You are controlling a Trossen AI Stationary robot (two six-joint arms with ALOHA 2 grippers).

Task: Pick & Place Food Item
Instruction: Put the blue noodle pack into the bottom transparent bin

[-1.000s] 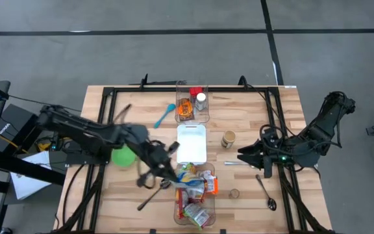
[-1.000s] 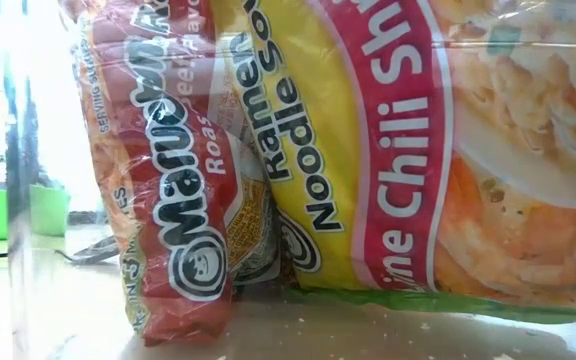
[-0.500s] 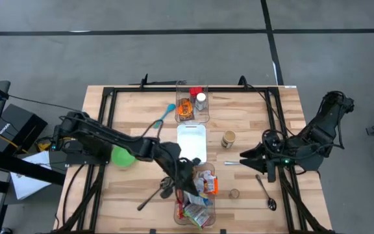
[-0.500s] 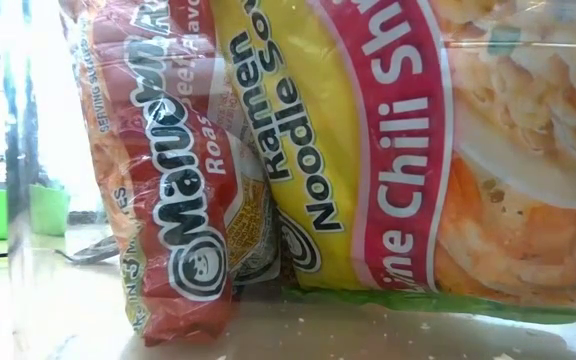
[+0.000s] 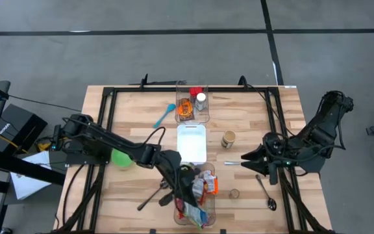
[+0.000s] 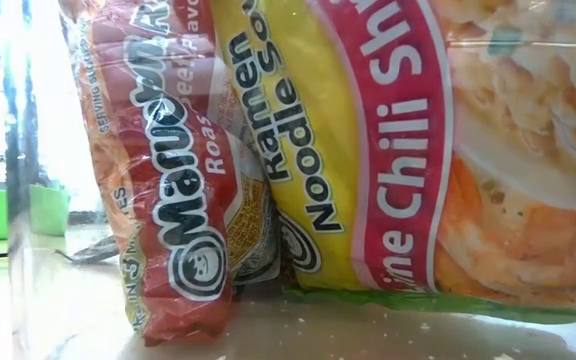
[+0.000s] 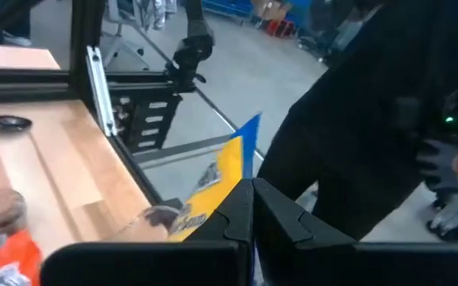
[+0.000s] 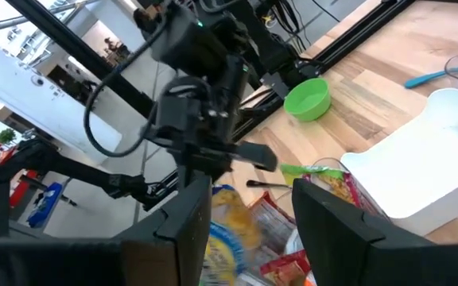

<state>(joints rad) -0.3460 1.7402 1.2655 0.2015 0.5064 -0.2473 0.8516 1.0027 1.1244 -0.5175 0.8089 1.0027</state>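
One left gripper (image 5: 188,200) — moved over the food bin (image 5: 208,216), clamping yellow packet (image 7: 213,184)

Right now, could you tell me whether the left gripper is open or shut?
Shut: the left gripper has its fingers pressed together on a yellow-and-blue packet.

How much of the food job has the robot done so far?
Done: the left gripper is shut on a yellow-and-blue food packet above the clear bin of ramen packets. In hand: carrying that packet. Left: setting it down, maybe in the clear bin. The right gripper waits at the table's right side.
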